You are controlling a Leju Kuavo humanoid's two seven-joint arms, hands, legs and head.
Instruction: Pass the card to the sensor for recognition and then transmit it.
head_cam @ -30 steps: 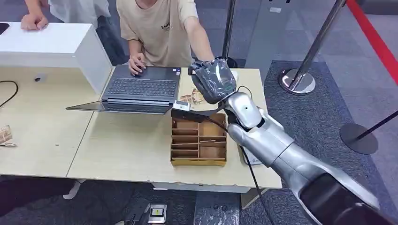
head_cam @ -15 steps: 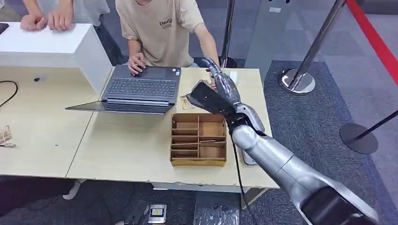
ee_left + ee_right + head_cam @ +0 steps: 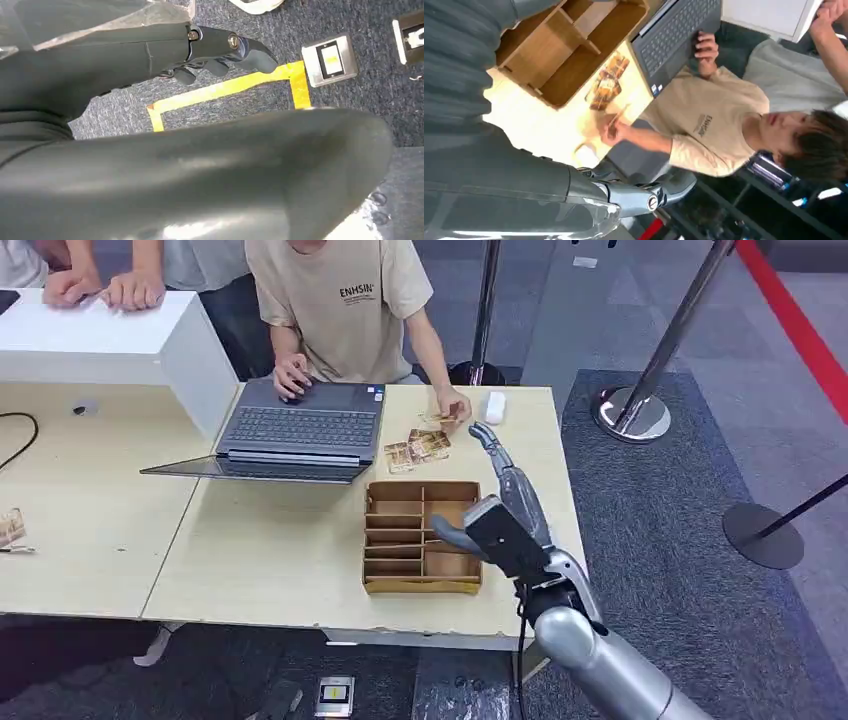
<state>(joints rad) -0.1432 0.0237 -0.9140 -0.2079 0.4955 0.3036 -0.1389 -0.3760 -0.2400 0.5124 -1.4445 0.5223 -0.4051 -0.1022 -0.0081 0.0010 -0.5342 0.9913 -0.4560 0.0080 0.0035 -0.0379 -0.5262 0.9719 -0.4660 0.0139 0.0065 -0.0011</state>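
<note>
Now, starting at the left of the pale wooden table [image 3: 270, 570], an open dark grey laptop [image 3: 300, 430] sits in front of a person in a beige T-shirt [image 3: 345, 310], one of whose hands rests on its palm rest, probably to run the recognition software. Beside the laptop lie a few small brown printed cards [image 3: 415, 447], and the person's other hand [image 3: 455, 408] pinches one such card [image 3: 438, 419] just above the table, so the hand-over looks done. Below them stands a brown cardboard tray with compartments [image 3: 423, 537], likely there for sorting cards. Just right of it, the robot's silver right hand [image 3: 505, 515] hangs over the table's edge with fingers stretched apart and nothing held, which suggests it has let go of its card. A small white computer mouse [image 3: 495, 406] lies near the far corner. The left hand [image 3: 220, 50] hangs over blue carpet [image 3: 350, 20], fingers stretched open, holding nothing
</note>
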